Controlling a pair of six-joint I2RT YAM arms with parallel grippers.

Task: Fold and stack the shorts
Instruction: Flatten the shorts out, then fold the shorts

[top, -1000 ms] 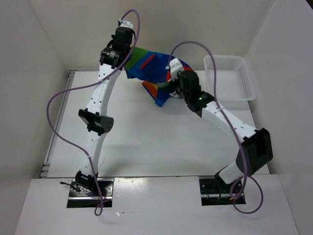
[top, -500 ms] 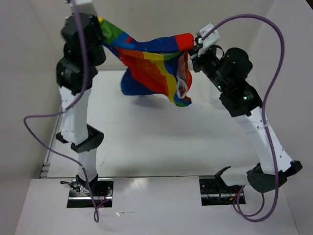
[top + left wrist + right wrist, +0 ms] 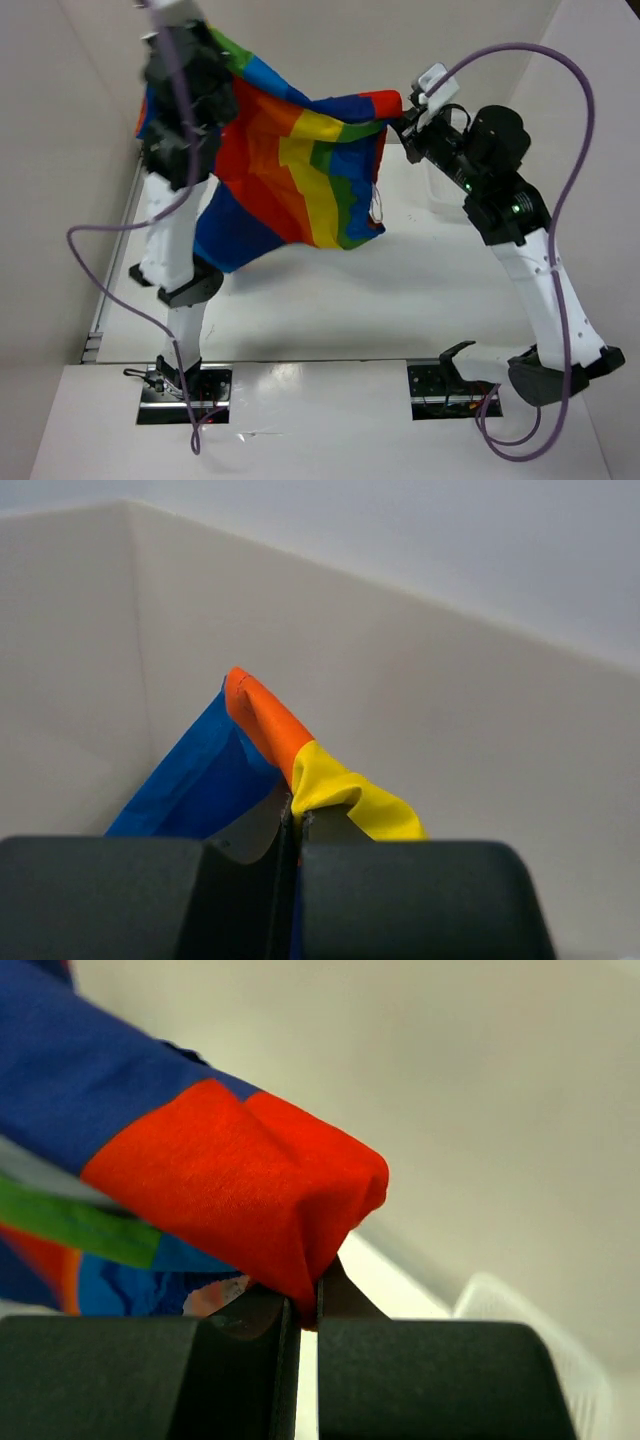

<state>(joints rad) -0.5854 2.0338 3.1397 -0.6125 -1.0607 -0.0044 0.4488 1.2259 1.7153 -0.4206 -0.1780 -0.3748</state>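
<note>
White walls (image 3: 60,150) box in a white table (image 3: 320,300), and above it the shorts (image 3: 300,170) hang spread in the air, clear of the surface, stretched between my two arms like a banner. Their upper edge runs from high near the back-left corner across to my right side. Below it the cloth drops in broad stripes of red, orange, yellow, green and blue, with a blue part hanging lowest at the left. My left arm (image 3: 165,230) stands nearly upright, its upper part pressed against the cloth. My right arm (image 3: 535,280) rises from its base and leans inward toward the shorts. Purple cables (image 3: 520,46) loop from both arms. Low at the right of my right wrist view, a corner of the white mesh basket (image 3: 530,1340) shows beyond the fingers. My left pincer (image 3: 294,815) is clamped on a corner of the shorts where orange meets yellow, jaws pressed together with the cloth bunched out above them. My right pincer (image 3: 306,1305) is clamped on a folded red corner, jaws nearly together with the fabric pinched between them.
</note>
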